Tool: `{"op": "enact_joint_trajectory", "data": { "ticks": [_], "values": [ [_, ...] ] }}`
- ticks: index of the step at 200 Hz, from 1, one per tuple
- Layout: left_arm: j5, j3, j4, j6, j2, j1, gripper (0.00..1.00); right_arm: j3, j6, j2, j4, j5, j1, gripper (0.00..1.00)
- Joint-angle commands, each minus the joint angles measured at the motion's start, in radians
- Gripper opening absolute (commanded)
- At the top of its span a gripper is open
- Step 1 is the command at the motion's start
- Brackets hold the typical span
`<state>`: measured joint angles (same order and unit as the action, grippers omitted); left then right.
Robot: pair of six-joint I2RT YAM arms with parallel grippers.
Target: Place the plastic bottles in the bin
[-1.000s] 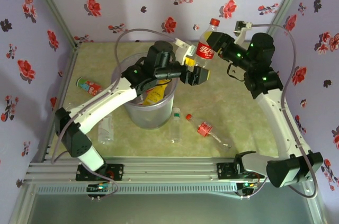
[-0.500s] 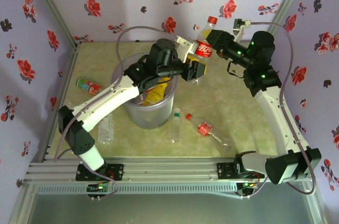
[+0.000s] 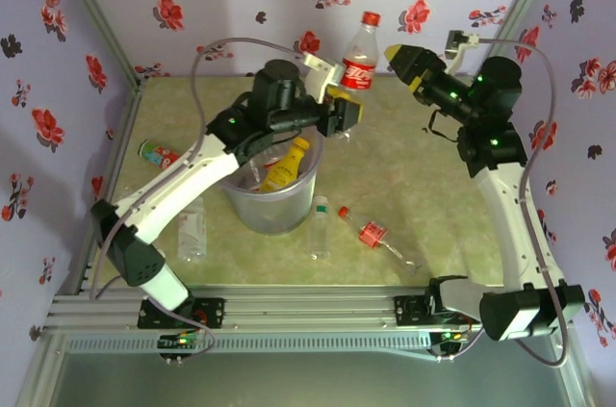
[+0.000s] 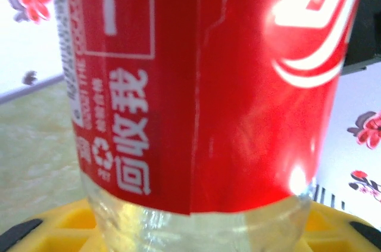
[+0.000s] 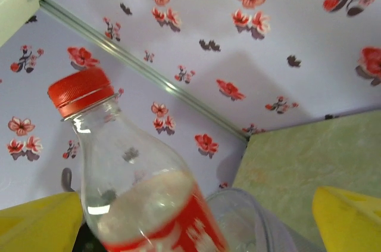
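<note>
Green and mottled, the table (image 3: 423,176) sat between walls papered with red flowers. On it stood one large grey see-through bin (image 3: 252,207). The left arm crossed its rim and hid part of the inside, so only one yellow bottle (image 3: 287,163) and at least one clear one could be made out in it.

A red-labelled bottle (image 3: 357,68) stood upright in the air beside the bin's far right rim. The left gripper (image 3: 345,109) was clamped on its lower part. From the left wrist the label (image 4: 238,85) filled the picture, cut off at the top, with yellow fingers (image 4: 50,222) peeking in below. The right gripper (image 3: 399,59) hung just right of the bottle, apart from it, its two yellow fingers (image 5: 348,219) spread wide. From that wrist the bottle's (image 5: 137,186) base was cut off.

Four more bottles lay on the table:
- a green-and-red bottle (image 3: 159,154) left of the bin
- a clear bottle (image 3: 192,231) at its near left
- a second clear bottle (image 3: 319,226) just in front of it
- a fallen red bottle (image 3: 375,236) further right

A red speck (image 3: 343,212) between the last two was too small to identify.
</note>
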<state>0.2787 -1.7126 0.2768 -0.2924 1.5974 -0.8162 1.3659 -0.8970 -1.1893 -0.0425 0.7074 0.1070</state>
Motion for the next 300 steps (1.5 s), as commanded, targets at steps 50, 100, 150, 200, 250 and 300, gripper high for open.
{"op": "enact_joint_trajectory", "data": {
  "ticks": [50,100,150,200,250,300],
  "values": [
    [-0.158,0.183,0.205,0.111,-0.312,0.139,0.44,-0.103,0.092,0.046,-0.080,0.000,-0.056,0.99],
    [-0.210,0.400,0.266,0.084,-0.438,0.180,0.44,-0.178,0.113,0.042,-0.083,-0.029,-0.064,0.99],
    [-0.266,0.572,0.289,0.052,-0.529,0.199,0.43,-0.200,0.143,0.030,-0.112,-0.032,-0.079,0.99],
    [-0.263,0.658,0.287,0.060,-0.557,0.201,0.45,-0.236,0.172,0.022,-0.132,-0.043,-0.095,0.99],
    [-0.256,0.678,0.243,0.056,-0.538,0.212,0.75,-0.244,0.185,0.013,-0.140,-0.045,-0.102,0.99],
    [-0.233,0.612,0.234,0.080,-0.494,0.213,0.85,-0.250,0.196,0.012,-0.152,-0.045,-0.109,0.99]
  ]
}}
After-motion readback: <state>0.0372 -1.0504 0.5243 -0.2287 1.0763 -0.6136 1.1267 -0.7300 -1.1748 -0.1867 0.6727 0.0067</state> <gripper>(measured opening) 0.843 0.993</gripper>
